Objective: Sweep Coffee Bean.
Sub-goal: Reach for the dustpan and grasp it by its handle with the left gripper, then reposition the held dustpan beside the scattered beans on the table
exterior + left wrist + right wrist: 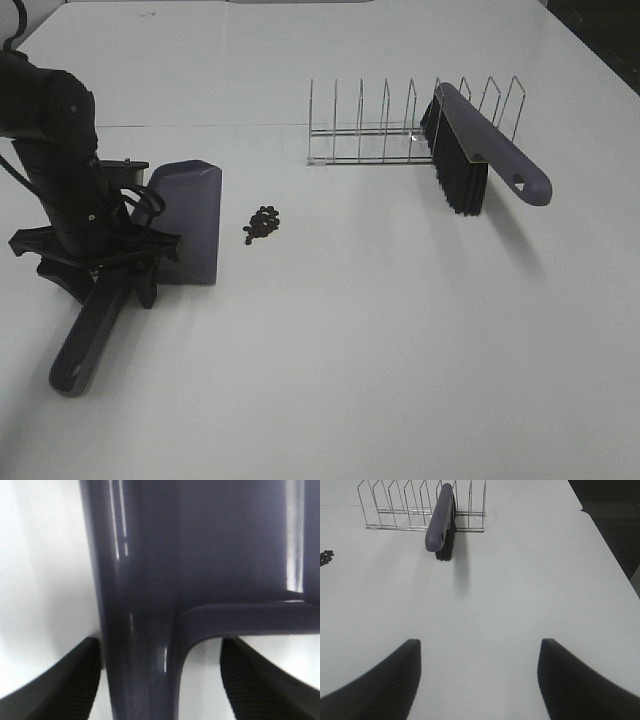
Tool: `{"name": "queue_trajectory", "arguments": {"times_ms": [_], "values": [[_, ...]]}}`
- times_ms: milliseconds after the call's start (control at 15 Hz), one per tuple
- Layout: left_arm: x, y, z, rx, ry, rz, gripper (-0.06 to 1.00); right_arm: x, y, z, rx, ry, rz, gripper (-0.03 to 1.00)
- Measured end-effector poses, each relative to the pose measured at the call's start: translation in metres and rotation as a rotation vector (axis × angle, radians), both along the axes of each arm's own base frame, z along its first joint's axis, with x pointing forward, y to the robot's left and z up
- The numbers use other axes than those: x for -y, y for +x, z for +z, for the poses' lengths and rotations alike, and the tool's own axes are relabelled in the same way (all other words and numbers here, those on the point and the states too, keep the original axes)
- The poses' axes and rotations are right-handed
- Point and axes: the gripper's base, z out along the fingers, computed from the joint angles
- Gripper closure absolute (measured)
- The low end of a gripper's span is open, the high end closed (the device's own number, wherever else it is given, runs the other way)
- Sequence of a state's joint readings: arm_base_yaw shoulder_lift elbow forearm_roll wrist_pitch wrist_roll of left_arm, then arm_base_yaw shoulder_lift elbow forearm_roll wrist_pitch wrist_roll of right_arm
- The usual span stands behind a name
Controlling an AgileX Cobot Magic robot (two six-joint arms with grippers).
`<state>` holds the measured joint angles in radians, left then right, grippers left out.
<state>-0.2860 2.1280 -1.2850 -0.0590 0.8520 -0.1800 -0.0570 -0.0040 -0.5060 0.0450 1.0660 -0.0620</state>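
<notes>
The coffee bean pile (262, 224), a small cluster of tiny dark beans, lies on the white table just right of the grey dustpan (190, 215); it also shows at the edge of the right wrist view (326, 557). My left gripper (110, 265) is down over the dustpan's handle (140, 670), which runs between the fingers. One finger (70, 680) is against the handle and the other finger (265, 680) stands apart from it, so the gripper is open. The grey brush (480, 150) with black bristles leans in the wire rack. My right gripper (480, 680) is open, holding nothing, and is out of the high view.
A wire rack (370, 130) stands at the back of the table and holds the brush (442, 520). The table's dark right edge (605, 545) drops off beyond the rack. The dustpan handle's end (70, 370) points toward the front left.
</notes>
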Motion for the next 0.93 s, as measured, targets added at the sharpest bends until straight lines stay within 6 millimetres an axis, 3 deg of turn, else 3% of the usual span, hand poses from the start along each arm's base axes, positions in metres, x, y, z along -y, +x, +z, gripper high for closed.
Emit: {"name": "queue_trajectory", "arguments": {"times_ms": [133, 200, 667, 933], "values": [[0.0, 0.0, 0.0, 0.005, 0.005, -0.005, 0.53, 0.0, 0.0, 0.0, 0.0, 0.0, 0.0, 0.38], [-0.001, 0.001, 0.0, 0.006, 0.005, -0.006, 0.59, 0.0, 0.0, 0.0, 0.0, 0.0, 0.0, 0.38], [-0.004, 0.002, 0.009, 0.042, 0.034, -0.02, 0.58, 0.0, 0.0, 0.0, 0.0, 0.0, 0.0, 0.38], [-0.005, 0.0, 0.036, 0.086, 0.026, -0.016, 0.58, 0.0, 0.0, 0.0, 0.0, 0.0, 0.0, 0.38]]}}
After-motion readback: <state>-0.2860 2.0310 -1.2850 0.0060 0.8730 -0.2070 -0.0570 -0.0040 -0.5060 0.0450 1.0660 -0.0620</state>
